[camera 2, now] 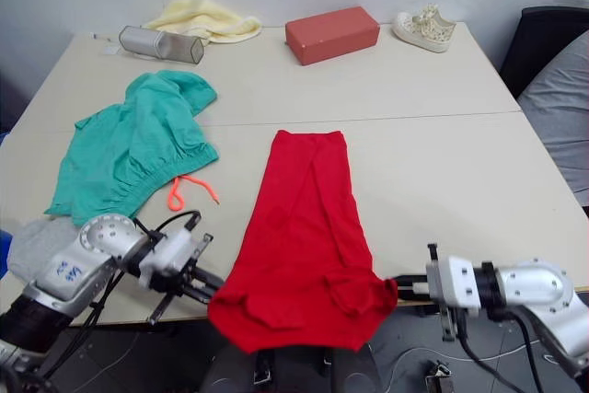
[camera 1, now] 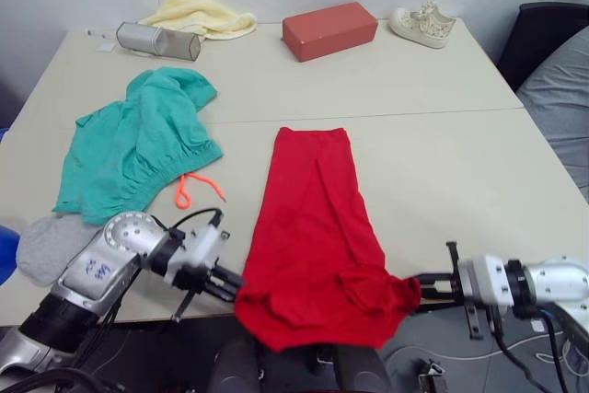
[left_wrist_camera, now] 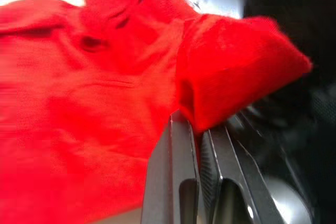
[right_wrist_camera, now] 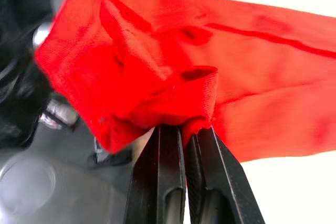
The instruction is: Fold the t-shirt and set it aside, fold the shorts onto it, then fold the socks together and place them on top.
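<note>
The t-shirt (camera 1: 313, 236) lies as a long, narrow red strip down the middle of the tabletop (camera 1: 442, 181), its near end hanging over the front edge. The left hand (camera 1: 230, 284) pinches the near left corner of the t-shirt, and the right hand (camera 1: 419, 287) is clamped on the near right corner, both fingers pressed tight on the cloth. The shorts (camera 1: 138, 149) lie crumpled at the left, orange drawstring trailing toward the t-shirt. The socks (camera 1: 51, 246) rest near the front left edge, just beside the shorts
</note>
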Available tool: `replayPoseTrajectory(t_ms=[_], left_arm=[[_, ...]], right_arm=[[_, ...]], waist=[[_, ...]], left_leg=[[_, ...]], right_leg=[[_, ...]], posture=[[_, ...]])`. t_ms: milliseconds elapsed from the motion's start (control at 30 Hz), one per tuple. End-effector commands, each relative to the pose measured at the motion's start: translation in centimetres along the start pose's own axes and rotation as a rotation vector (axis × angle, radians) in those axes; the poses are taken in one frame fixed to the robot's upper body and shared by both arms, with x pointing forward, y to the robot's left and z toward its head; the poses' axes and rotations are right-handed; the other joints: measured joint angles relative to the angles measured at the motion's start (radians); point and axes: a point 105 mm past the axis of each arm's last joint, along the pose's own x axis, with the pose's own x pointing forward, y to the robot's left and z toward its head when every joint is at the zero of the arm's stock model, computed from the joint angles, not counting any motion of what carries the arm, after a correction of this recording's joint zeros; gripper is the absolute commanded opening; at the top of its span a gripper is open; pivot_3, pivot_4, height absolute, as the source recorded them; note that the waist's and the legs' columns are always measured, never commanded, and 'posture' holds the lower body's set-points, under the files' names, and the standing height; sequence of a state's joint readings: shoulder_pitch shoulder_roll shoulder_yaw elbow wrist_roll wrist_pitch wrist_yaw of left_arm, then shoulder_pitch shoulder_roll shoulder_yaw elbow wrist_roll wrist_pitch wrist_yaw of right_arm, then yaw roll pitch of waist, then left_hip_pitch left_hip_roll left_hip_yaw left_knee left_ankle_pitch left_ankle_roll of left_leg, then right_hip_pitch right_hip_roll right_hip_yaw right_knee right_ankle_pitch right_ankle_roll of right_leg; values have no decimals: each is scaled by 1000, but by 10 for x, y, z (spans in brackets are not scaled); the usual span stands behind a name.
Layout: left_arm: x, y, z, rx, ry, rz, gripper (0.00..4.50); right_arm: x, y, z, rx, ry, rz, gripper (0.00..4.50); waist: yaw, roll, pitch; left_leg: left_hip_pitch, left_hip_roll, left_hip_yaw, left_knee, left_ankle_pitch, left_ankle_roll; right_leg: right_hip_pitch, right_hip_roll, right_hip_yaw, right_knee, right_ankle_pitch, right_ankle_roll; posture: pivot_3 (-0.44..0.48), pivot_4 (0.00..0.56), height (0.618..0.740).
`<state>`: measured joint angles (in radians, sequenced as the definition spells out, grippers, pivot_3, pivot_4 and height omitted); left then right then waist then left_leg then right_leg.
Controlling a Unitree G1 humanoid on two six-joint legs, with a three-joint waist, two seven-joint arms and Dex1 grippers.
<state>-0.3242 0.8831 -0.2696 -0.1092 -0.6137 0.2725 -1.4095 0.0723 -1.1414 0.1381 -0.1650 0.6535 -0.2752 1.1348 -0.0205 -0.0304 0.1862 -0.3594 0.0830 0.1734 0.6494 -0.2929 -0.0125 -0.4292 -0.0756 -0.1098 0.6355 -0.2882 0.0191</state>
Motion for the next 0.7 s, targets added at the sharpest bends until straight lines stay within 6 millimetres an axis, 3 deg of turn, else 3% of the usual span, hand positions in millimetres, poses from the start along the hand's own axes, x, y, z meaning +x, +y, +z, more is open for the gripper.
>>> replayPoseTrajectory(t_ms=[33, 267, 367, 467, 533, 700], left_arm=[[-19, 30, 21, -99, -106, 138, 23], [-43, 102, 48, -252, -301, 424, 23], [-51, 139, 52, -282, -346, 613, 23], [-56, 164, 53, -352, -384, 743, 23], [-57, 177, 48, -391, -378, 818, 23], [-56, 192, 24, -503, -302, 930, 23]], right_arm=[[2, -33, 27, 63, -95, -104, 36], [10, -111, 37, 138, -104, -323, 36], [14, -153, 30, 180, -46, -499, 36], [15, -181, 21, 264, 0, -636, 36], [18, -191, 10, 367, 37, -679, 36], [26, -201, -5, 418, 97, -725, 36]], waist=[[2, -1, 1], [-2, -2, 1], [-5, -3, 2], [-6, -3, 2], [-7, -3, 2], [-10, -3, 2]], left_leg=[[0, 0, 0, 0, 0, 0], [-12, -1, -1, 4, 3, -5], [-17, -2, 1, 10, 4, -5], [-17, -3, 0, 13, 3, -5], [-17, -2, 1, 13, 3, -5], [-17, -2, 2, 13, 3, -6]], right_leg=[[0, 0, 0, 0, 1, -2], [-11, 0, -2, 5, 4, -2], [-15, -1, -1, 11, 4, -1], [-16, -1, -1, 12, 4, -1], [-16, -1, -1, 13, 4, -1], [-17, -2, -1, 16, 4, -2]], posture=[[0, 150, 740], [0, 150, 740], [0, 150, 740], [0, 150, 740], [0, 150, 740], [0, 150, 740]])
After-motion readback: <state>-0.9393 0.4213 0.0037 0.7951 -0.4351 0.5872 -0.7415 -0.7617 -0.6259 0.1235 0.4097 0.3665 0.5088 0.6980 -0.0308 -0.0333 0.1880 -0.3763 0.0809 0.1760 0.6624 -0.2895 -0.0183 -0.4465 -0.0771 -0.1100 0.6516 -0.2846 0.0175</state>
